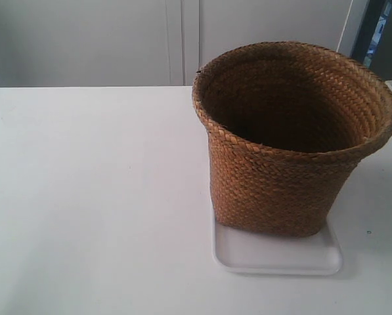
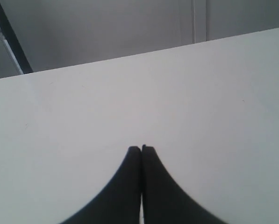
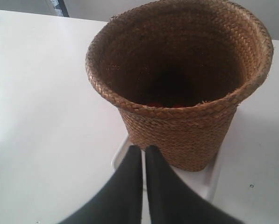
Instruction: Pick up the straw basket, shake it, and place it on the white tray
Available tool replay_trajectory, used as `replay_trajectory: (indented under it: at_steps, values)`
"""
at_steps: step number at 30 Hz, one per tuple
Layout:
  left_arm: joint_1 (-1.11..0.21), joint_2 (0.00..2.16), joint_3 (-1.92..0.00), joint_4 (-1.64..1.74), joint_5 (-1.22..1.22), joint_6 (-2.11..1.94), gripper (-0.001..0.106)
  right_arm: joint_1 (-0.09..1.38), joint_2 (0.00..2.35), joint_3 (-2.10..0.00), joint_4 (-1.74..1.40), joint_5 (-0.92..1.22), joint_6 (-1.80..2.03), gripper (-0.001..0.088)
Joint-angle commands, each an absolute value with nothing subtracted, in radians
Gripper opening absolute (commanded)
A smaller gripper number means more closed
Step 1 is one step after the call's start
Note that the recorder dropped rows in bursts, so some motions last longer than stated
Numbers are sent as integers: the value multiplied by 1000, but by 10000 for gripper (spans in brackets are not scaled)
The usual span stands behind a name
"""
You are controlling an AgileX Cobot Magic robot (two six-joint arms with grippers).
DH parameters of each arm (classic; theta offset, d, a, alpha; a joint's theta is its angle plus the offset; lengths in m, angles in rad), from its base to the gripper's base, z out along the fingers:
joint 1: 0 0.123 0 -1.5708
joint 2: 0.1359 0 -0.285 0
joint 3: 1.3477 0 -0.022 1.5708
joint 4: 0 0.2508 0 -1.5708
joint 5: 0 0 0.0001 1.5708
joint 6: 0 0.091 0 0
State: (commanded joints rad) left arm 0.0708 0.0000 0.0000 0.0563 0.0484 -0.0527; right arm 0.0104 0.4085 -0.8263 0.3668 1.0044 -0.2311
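The brown woven straw basket stands upright on the white tray, at the exterior view's right; its braided rim flares wide and its inside is dark. The right wrist view shows the same basket on the tray, with something small and red low inside it. My right gripper is shut and holds nothing, its black fingertips just short of the basket's base, above the tray's edge. My left gripper is shut and holds nothing, over bare white table far from the basket. Neither arm shows in the exterior view.
The white table spreads wide to the basket's left in the exterior view. A pale wall with cabinet seams runs behind the table's far edge. A dark vertical frame stands at the back right.
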Motion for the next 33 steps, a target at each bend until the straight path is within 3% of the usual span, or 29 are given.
replay_trajectory:
  at_steps: [7,33]
  values:
    - [95,0,0,68,234,-44,0,10,408,-826,367,1007,-231,34]
    - [97,0,0,54,236,-49,0,10,408,-826,367,1007,-231,34]
